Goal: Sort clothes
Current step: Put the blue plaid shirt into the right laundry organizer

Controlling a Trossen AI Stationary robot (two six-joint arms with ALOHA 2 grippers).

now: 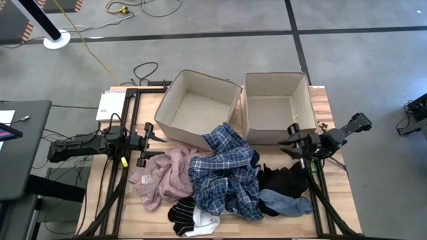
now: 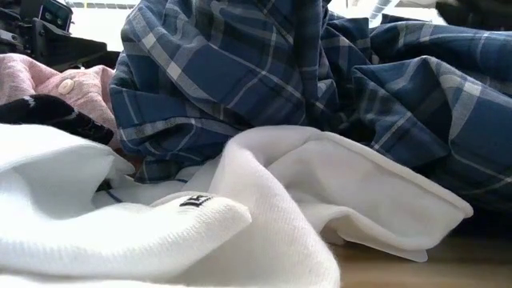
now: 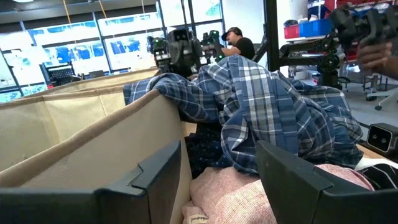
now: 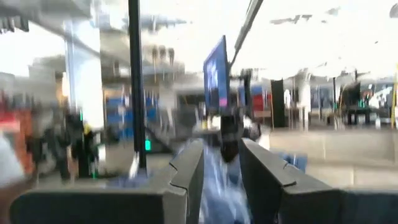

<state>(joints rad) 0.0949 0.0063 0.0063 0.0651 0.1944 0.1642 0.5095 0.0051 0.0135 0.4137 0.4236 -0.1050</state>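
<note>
The clothes lie in a heap on the table's front half. The blue-white plaid shirt is on top in the middle, and its far part leans on the left bin's near corner. The pink top lies left of it, and black pieces and a light blue piece lie right of it. Black and white striped socks lie at the front. My left gripper is open beside the pink top. My right gripper is open right of the shirt, its fingers a narrow gap apart.
Two beige fabric bins, the left one and the right one, stand side by side at the table's back. In the low view a white cloth fills the foreground in front of the plaid shirt. A person shows in the room beyond.
</note>
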